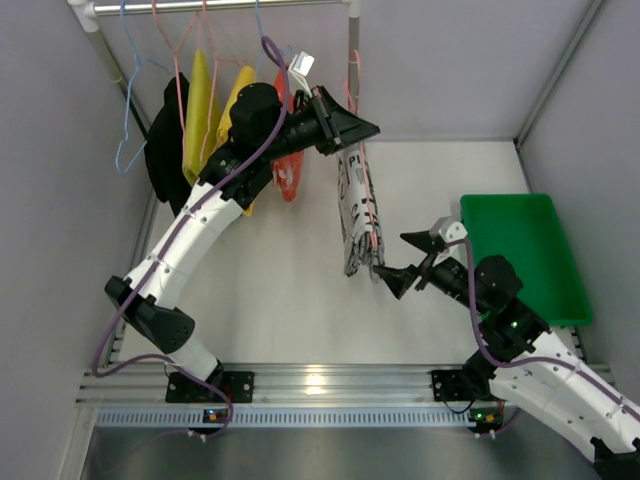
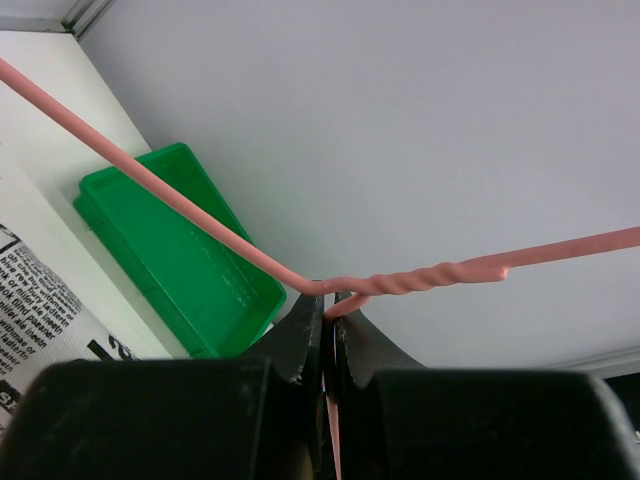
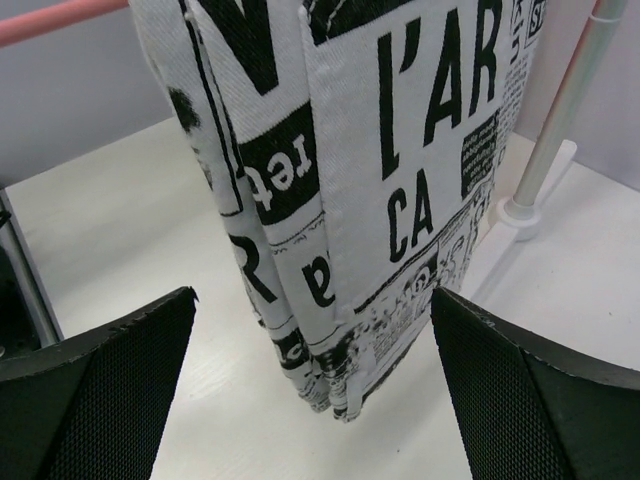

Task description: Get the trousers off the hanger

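The trousers (image 1: 358,215), white with black letters, hang folded over the pink wire hanger (image 1: 355,75), their lower end well above the table. My left gripper (image 1: 365,128) is shut on the hanger's wire just below the twisted neck (image 2: 440,272), as the left wrist view shows at the jaws (image 2: 328,300). My right gripper (image 1: 393,257) stands open beside the trousers' lower end. In the right wrist view the trousers (image 3: 380,200) hang just ahead of its spread fingers (image 3: 312,292), untouched. A stretch of the hanger (image 3: 50,22) shows at top left.
A green tray (image 1: 525,255) lies on the table at the right. The clothes rail (image 1: 220,6) at the back carries yellow garments (image 1: 200,110), a red-orange garment (image 1: 288,170), a black garment (image 1: 165,145) and light blue hangers (image 1: 128,100). The rail's post (image 3: 560,110) stands behind the trousers.
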Controlling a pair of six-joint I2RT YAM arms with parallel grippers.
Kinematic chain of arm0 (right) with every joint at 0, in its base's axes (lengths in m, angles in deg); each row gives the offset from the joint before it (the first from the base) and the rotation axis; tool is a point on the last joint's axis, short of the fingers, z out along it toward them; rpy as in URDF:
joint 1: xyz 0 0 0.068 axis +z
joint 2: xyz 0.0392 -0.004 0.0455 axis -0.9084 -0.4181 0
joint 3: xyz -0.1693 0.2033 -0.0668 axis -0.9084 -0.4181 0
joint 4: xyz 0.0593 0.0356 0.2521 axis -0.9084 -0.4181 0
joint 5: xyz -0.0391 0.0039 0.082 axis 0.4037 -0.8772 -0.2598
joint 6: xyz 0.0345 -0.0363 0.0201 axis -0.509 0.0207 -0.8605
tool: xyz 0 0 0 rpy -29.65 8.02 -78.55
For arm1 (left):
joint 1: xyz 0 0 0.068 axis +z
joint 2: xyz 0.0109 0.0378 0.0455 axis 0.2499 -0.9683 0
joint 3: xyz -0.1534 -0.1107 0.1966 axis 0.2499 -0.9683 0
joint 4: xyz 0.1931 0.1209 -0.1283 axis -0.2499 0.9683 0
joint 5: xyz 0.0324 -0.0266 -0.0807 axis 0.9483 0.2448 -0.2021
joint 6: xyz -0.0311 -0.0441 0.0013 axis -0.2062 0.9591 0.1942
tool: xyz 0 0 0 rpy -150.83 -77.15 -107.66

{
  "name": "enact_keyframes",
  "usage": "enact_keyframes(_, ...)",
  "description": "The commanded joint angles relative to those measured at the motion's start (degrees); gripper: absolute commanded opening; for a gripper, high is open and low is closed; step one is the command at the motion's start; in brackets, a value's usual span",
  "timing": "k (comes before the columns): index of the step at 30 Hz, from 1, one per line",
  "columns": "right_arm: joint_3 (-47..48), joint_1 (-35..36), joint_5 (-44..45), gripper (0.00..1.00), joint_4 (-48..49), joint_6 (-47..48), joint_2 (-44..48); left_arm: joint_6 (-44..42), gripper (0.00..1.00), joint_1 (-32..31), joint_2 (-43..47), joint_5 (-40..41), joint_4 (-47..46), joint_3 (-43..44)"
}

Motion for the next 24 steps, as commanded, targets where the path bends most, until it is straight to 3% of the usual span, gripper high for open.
enact_keyframes(1, 0.5, 2.8, 3.8, 1.0, 8.2, 2.2, -1.9, 2.1, 0.0, 0.1, 0.7, 0.2, -9.1, 4.0)
enact_keyframes(9, 1.8, 5.7, 13.9, 0.96, 11.5, 6.5, -7.4, 2.6, 0.0, 0.1, 0.8, 0.0, -9.5, 4.0)
enact_keyframes(16, 1.8, 6.8, 9.1, 0.97, 12.3, 2.9, -9.0, 2.6, 0.0, 0.1, 0.6, -0.1, -9.5, 3.8)
enact_keyframes(24, 1.9, 7.5, 9.8, 0.97, 12.9, 3.3, -9.7, 2.5, 0.0, 0.1, 0.4, -0.3, -9.5, 3.9)
